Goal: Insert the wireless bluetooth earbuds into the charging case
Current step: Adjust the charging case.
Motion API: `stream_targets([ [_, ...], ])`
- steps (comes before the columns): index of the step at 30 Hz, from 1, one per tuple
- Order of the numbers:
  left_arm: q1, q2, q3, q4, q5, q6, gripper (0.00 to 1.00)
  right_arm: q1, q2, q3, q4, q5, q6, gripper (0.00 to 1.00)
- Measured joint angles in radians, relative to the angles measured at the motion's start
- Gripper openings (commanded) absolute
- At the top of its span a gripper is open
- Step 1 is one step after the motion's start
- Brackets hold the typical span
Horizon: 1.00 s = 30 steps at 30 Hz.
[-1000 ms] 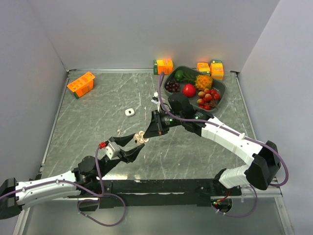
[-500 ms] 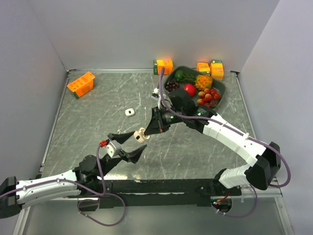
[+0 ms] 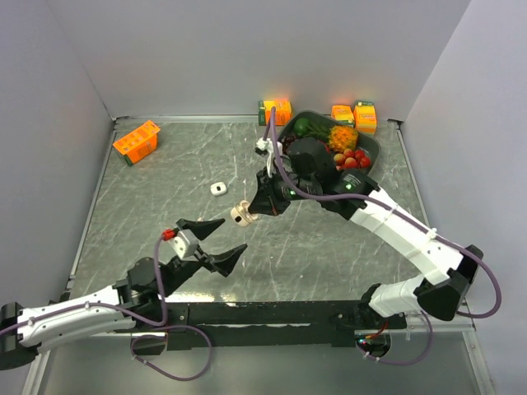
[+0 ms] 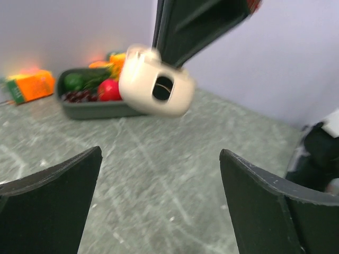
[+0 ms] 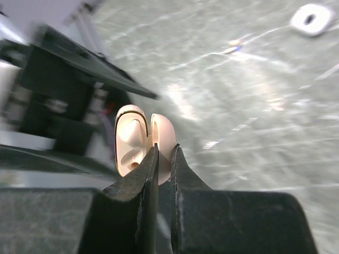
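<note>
left gripper (image 3: 235, 234) spread wide high over the grey table (image 3: 140, 206), small white case (image 3: 217, 188) lying beyond it, beige charging case (image 3: 241, 214) lid ajar, pinched in mid-air by the narrow right gripper (image 3: 254, 211), fruit tray (image 3: 375, 153) behind

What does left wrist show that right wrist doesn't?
Left wrist only: the fruit tray and an orange carton beside it. Right wrist only: a small white case on the table, and the lid gap of the beige case. Both: that case pinched in the right gripper.
</note>
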Motion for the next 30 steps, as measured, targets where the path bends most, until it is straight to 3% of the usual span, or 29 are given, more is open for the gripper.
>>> stream_targets([
  [4,0.0,-0.091,0.067,-0.092,0.079,-0.041,0.96,0.025,-0.098,-0.054,-0.001,0.103,-0.154,0.0],
  [8,0.037,-0.07,0.22,-0.23,0.24,-0.079,0.96,0.024,-0.238,-0.136,0.005,0.127,-0.299,0.0],
  [11,0.136,0.002,0.285,-0.269,0.416,-0.107,0.96,0.025,-0.276,-0.138,0.013,0.097,-0.395,0.0],
  [18,0.368,0.171,0.282,-0.305,0.766,-0.15,0.96,0.089,-0.271,-0.172,0.018,0.051,-0.495,0.0],
  [30,0.394,0.259,0.285,-0.285,0.948,-0.133,0.97,0.149,-0.214,-0.174,0.015,0.061,-0.544,0.0],
])
